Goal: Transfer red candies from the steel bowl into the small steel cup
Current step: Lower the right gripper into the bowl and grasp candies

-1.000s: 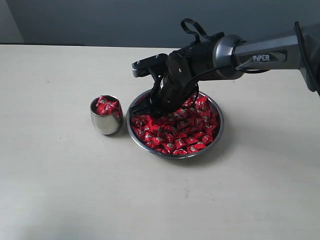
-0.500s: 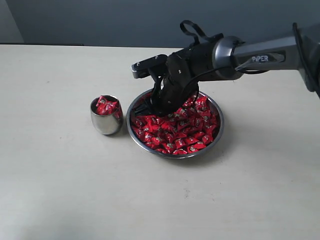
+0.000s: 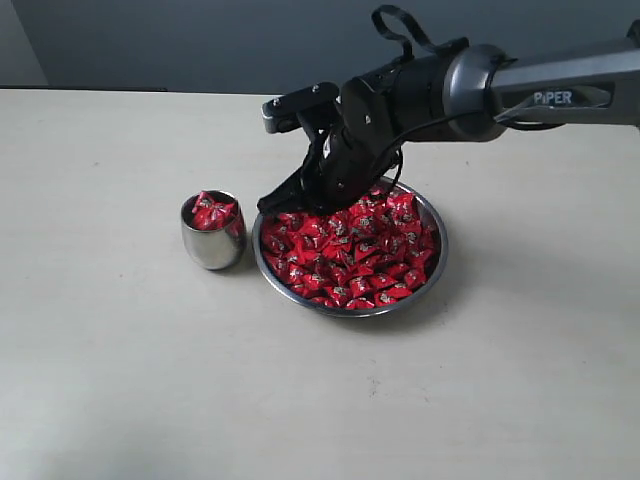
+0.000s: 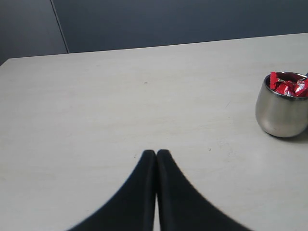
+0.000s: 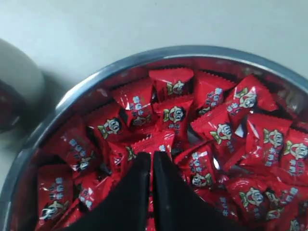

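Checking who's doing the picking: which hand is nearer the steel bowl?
Right. The right hand hangs over the steel bowl, at its rim nearest the small steel cup; the left hand is over bare table, apart from the cup.

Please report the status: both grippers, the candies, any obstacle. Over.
Left gripper shut, empty, short of small steel cup. Right gripper shut over red candies in steel bowl; grip unconfirmed. Cup filled to rim. Nothing between bowl and cup.
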Controlling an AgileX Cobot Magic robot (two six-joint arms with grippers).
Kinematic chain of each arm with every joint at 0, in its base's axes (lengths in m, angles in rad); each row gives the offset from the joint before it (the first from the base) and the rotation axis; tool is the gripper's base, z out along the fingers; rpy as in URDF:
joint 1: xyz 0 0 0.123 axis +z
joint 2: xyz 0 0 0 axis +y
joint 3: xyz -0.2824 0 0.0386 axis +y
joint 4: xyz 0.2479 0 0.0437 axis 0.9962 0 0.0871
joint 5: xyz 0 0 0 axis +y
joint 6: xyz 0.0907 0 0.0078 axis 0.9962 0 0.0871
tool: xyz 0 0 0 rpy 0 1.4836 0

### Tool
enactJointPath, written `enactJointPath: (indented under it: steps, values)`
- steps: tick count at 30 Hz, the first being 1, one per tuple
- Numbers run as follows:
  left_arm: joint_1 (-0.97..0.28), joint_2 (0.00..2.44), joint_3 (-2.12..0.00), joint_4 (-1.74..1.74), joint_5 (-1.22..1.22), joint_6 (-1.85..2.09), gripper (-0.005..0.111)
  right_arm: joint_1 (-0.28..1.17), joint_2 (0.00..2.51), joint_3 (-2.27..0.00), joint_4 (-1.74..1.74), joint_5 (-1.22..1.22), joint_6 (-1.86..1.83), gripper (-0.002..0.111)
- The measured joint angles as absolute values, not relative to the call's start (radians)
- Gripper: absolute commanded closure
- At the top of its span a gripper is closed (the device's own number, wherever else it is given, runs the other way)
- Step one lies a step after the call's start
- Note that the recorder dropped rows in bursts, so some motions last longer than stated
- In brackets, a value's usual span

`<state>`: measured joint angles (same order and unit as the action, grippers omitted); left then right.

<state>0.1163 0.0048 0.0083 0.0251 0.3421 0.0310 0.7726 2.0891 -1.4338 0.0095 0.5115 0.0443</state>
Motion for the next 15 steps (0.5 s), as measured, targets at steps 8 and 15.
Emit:
enactJointPath:
  steps: [8, 15]
  values:
    - [0.116, 0.005, 0.008, 0.025, 0.342, 0.031, 0.106, 0.773, 2.165, -1.434, 0.01, 0.491, 0.044, 0.079]
    - [0.116, 0.005, 0.008, 0.025, 0.342, 0.031, 0.106, 0.773, 2.184, -1.434, 0.01, 0.459, 0.043, 0.108]
